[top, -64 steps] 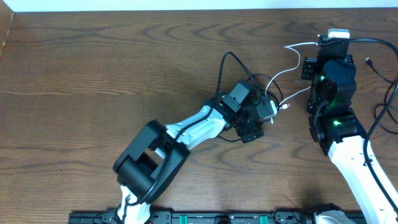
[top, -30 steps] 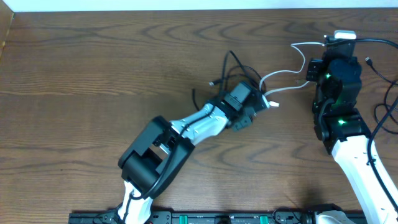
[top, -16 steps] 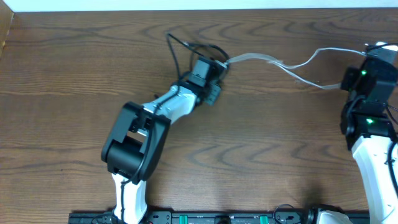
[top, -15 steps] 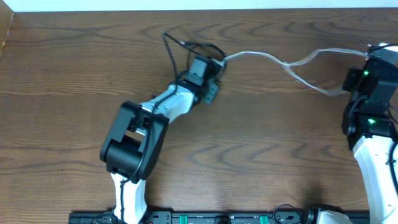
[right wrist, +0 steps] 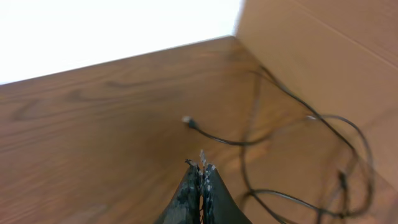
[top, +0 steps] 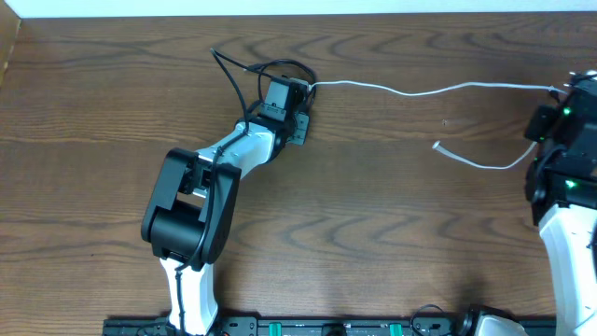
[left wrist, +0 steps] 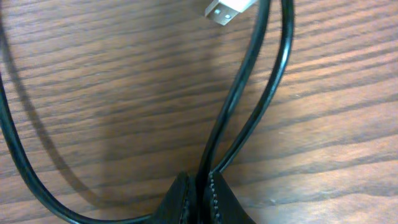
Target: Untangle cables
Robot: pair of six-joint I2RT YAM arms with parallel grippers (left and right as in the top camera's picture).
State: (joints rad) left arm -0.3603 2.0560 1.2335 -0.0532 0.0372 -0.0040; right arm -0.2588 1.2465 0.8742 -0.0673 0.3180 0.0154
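**Overhead.** The left gripper (top: 297,93) is clamped shut on the black cable (top: 280,63), whose loops are bunched just above and to the left of it. The white cable (top: 401,92) is stretched from just right of the left gripper to the right gripper (top: 569,89), well away to its right. That gripper is closed, apparently on the white cable, whose free end (top: 437,145) is left lying below the span. The grippers are presumably held far apart so that the white cable is drawn clear of the black one. Compared with half a second earlier, the left gripper has been carried further up and left, and the white cable has been pulled straighter.

**Left wrist.** The fingers (left wrist: 180,199) are pressed together on the black cable (left wrist: 239,81) where two strands meet. The white USB plug (left wrist: 225,9) lies just beyond the left gripper, beside those strands.

**Right wrist.** The right gripper (right wrist: 200,177) is shown fully closed, but the white cable cannot be made out between its tips. A thin black cable (right wrist: 211,139) lies loose, farther still from the left gripper.
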